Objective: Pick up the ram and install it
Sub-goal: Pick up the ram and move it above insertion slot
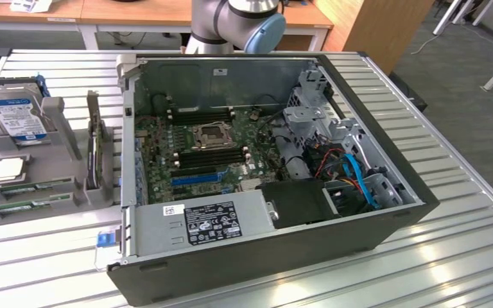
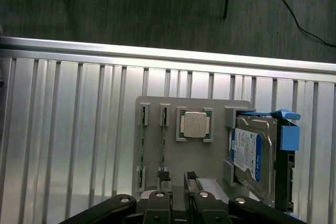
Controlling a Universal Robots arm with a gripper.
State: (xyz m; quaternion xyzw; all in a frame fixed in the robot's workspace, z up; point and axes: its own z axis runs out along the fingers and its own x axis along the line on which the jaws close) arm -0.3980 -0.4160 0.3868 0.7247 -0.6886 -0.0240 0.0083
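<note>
**Wrist view over the grey parts holder (image 2: 152, 103) on the slatted bench (image 2: 63, 129).** The gripper (image 2: 177, 182) hangs above the holder, its fingers (image 2: 197, 190) apart and clamped on nothing. The ram (image 2: 164, 145) stands on edge in its slot, between a twin stick (image 2: 142, 145) and the processor (image 2: 196, 125). Likely faults: a slightly offset descent could close on the twin. A skewed pinch could tilt the thin board.

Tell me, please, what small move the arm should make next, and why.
Probably slide the gripper away from the drive until its open fingers straddle the ram beside the CPU. It hovers empty above the tray, centred just off that stick.
</note>
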